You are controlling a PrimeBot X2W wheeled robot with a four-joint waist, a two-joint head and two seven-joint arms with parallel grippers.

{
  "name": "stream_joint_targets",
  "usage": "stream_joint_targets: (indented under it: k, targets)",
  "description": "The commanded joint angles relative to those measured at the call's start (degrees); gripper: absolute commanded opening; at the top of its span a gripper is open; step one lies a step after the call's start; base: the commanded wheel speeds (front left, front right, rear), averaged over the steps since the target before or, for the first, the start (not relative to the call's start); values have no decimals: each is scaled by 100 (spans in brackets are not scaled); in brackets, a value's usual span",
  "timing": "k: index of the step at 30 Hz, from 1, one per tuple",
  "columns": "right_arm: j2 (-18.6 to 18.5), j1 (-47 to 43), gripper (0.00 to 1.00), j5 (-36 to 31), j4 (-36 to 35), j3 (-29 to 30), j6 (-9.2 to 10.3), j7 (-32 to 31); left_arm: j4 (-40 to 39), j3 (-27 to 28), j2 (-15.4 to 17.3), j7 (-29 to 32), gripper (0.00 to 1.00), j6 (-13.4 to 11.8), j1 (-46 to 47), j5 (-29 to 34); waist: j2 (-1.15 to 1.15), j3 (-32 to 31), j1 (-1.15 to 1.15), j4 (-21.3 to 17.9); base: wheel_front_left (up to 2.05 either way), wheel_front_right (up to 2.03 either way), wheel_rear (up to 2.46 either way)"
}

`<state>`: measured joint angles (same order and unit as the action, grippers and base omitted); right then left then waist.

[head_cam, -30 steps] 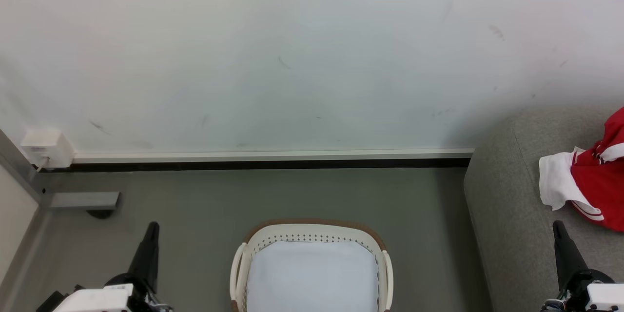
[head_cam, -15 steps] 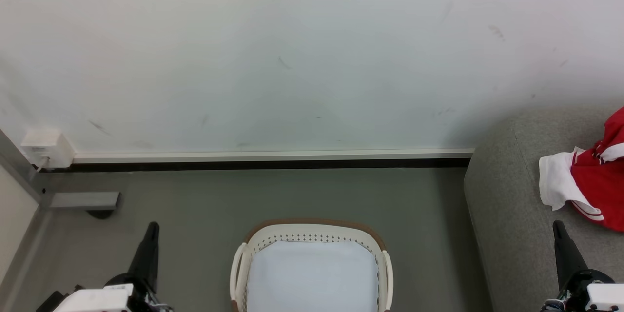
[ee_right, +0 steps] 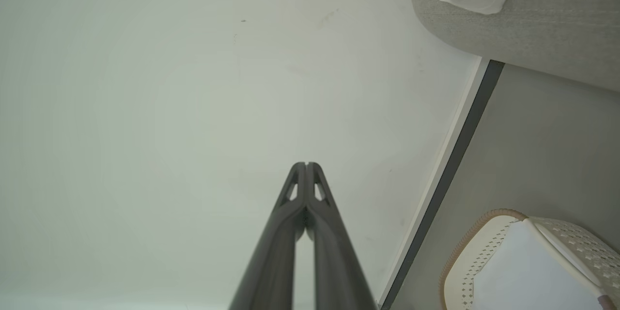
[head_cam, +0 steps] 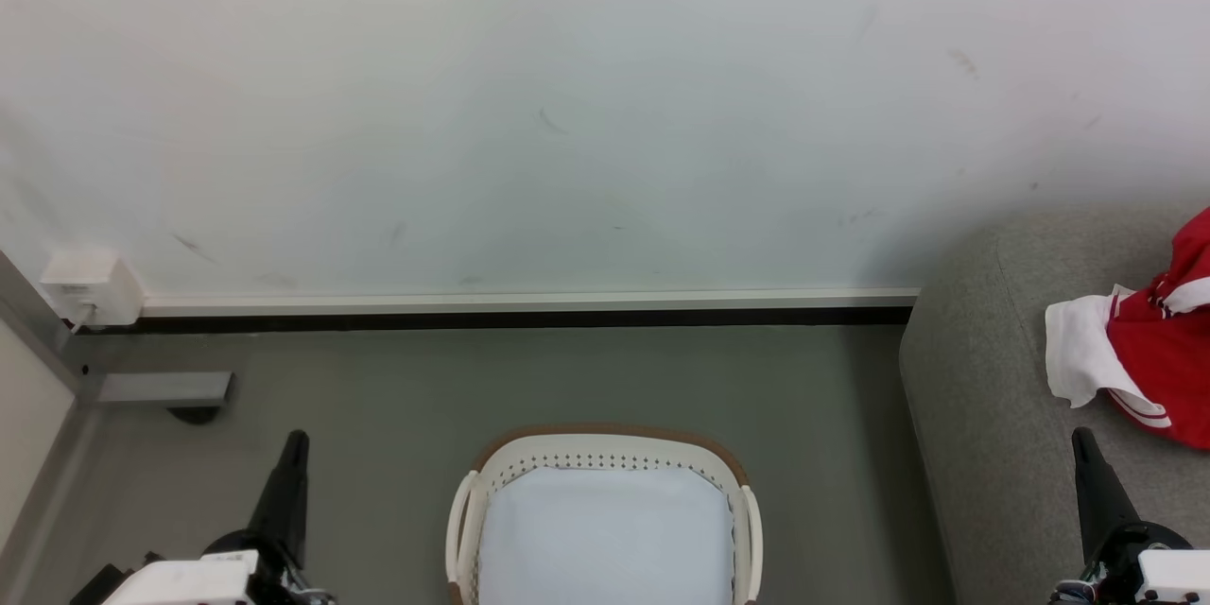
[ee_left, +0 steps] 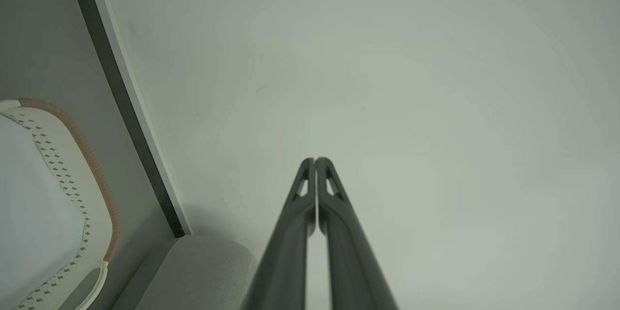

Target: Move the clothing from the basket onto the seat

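Detected no movement against the frames of a second and half a second earlier. Found every item and both arms exactly where they had been, with the head view unshifted.

Saw the basket [head_cam: 605, 454] standing on the grey floor [head_cam: 567, 378], low in the middle of the head view, between the two arms and apart from both. Saw its pale white-blue lining [head_cam: 605, 539] laid bare across the inside.

Located the clothing [head_cam: 1163, 359] on the seat [head_cam: 974, 397] at the right edge of the head view. Made out bunched red fabric with a white panel spread toward the seat's rounded end and thin striped trim along the lower edge, cut off by the frame on the right. Caught a white fold of it at the top of the right wrist view, lying on the grey upholstery.

Read the left jaws as fully closed and gripping nothing, with long dark fingers [ee_left: 290, 252] pressed together at the tips in the left wrist view and aimed at the pale wall [head_cam: 567, 113]. Placed them at the lower left of the head view, over the floor and left of the basket.

Read the right jaws the same way, with fingers [ee_right: 278, 252] met at the tips around nothing. Placed them at the lower right of the head view, in front of the seat, near the clothing but not touching it.

Noted a white baseboard [head_cam: 529, 302] with a dark strip beneath it, and a small white box [head_cam: 90, 288] low on the wall at far left.
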<state>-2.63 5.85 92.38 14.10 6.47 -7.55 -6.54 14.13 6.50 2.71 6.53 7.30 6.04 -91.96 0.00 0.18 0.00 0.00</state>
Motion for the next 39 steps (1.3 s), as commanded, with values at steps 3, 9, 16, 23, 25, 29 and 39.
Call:
stream_joint_targets:
  k: [3, 9, 16, 23, 25, 29, 39]
  targets:
    - [-46, 70, 0, 8, -24, 21, 12, -18, -17, 12, 31, 23, 0, 35, 46, -82, 0, 0, 0, 0, 0, 0, 0]
    - [-46, 70, 0, 8, -24, 21, 13, -18, -17, 12, 31, 23, 0, 35, 46, -82, 0, 0, 0, 0, 0, 0, 0]
    - [-46, 70, 0, 8, -24, 21, 12, -17, -18, 12, 31, 23, 0, 34, 46, -82, 0, 0, 0, 0, 0, 0, 0]
    - [-46, 70, 0, 8, -24, 21, 12, -18, -18, 11, 31, 22, 0, 34, 46, -83, 0, 0, 0, 0, 0, 0, 0]
    - [-46, 70, 0, 8, -24, 21, 12, -17, -18, 11, 31, 22, 0, 34, 46, -83, 0, 0, 0, 0, 0, 0, 0]
    - [-46, 70, 0, 8, -24, 21, 12, -18, -18, 11, 31, 22, 0, 34, 46, -83, 0, 0, 0, 0, 0, 0, 0]
    - [-46, 70, 0, 8, -24, 21, 12, -17, -17, 11, 31, 22, 0, 34, 46, -83, 0, 0, 0, 0, 0, 0, 0]
